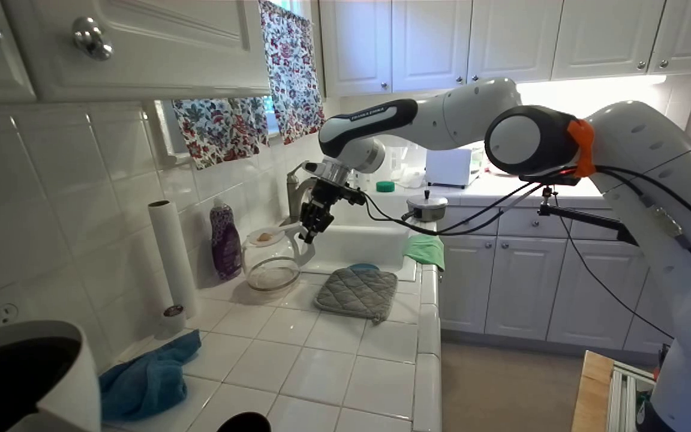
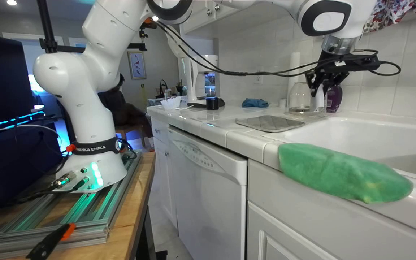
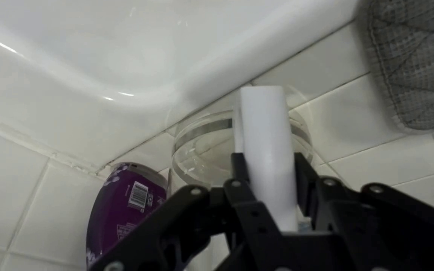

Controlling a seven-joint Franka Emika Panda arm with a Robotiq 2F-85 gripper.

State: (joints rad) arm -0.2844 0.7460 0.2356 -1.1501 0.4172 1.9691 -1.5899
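At the far left, in an exterior view, a crumpled blue cloth (image 1: 147,375) lies on the white tiled countertop (image 1: 315,366). Beyond it, near the tiled wall (image 1: 114,234), stand a small container with a dark top (image 1: 172,321) and a tall white roll (image 1: 171,255). Next comes a purple bottle (image 1: 225,243), upright close to the same wall; its barcode label (image 3: 138,195) shows in the wrist view. Just beside the bottle, near the sink's corner, is a glass carafe (image 1: 269,258) with a pale lid; whether its base meets the tiles cannot be told. Its white handle (image 3: 268,139) lies between the fingers (image 3: 303,177) of the gripper (image 1: 306,237), which points downward and grasps the handle from both sides. To the right, the quilted gray pot holder (image 1: 354,294) lies flat in front of the white sink (image 1: 363,246). A green cloth (image 1: 424,249) drapes over the counter's front edge. Farther back, a lidded saucepan (image 1: 428,211) stands near the sink's far end. The white robot arm (image 1: 471,117) extends from the right edge, black cables (image 1: 471,231) sagging beneath it.
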